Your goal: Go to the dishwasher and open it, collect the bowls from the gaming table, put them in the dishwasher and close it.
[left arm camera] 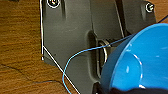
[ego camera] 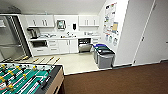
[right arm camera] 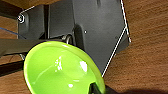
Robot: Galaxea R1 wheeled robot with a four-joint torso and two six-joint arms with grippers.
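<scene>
Nearest me in the head view is the foosball table (ego camera: pixel 27 78). Past it, across the brown carpet (ego camera: pixel 117 80), the dishwasher (ego camera: pixel 85 45) stands open under the kitchen tabletop (ego camera: pixel 62 37), beside grey bins (ego camera: pixel 103 56). My left end effector (left arm camera: pixel 110 88) holds a blue bowl (left arm camera: pixel 140 62); my right end effector (right arm camera: pixel 96 88) holds a green bowl (right arm camera: pixel 60 67)

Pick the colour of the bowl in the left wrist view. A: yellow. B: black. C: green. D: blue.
D: the bowl close to the left wrist camera is plainly blue; the green bowl is the one at the right wrist.
</scene>
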